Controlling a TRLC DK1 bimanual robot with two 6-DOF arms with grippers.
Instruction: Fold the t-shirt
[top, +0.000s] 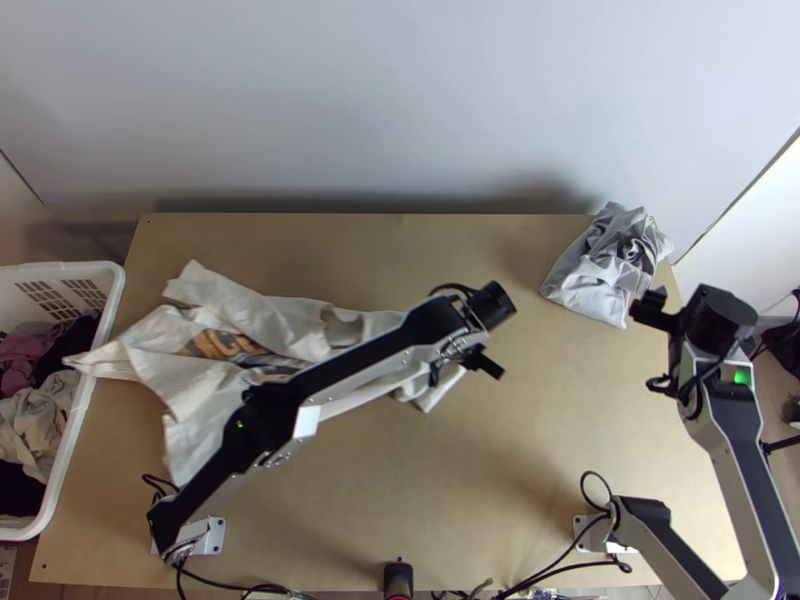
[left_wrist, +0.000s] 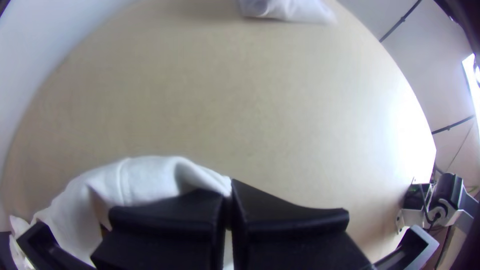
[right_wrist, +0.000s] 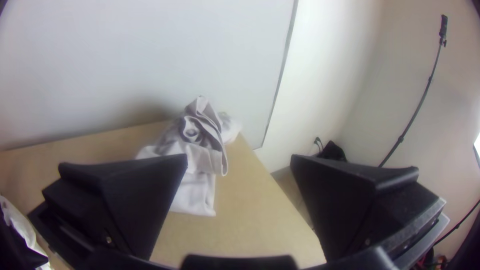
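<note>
The T-shirt (top: 195, 400) is seen lying rumpled and unevenly spread over the left part of the worktop (top: 400, 480), with one corner lapped over the edge of the white basket (top: 112, 300). Its far end is pinched by the left end effector (left_wrist: 229, 187), whose fingers are closed together on the edge of the cloth. The right end effector (right_wrist: 240, 159) is held wide open with nothing between its fingers, near the bunched grey cloth (top: 605, 265) at the far right corner.

The step in hand is judged to be straightening, as no clean fold can be made out. For the next move, a second edge should be taken by the right end effector and the fabric drawn flat; the corner on the basket could snag if pulled.

Large orange and dark lettering (top: 212, 345) is carried on the shirt, partly lost in creases; its wording is left unread. No label can be made out.
</note>
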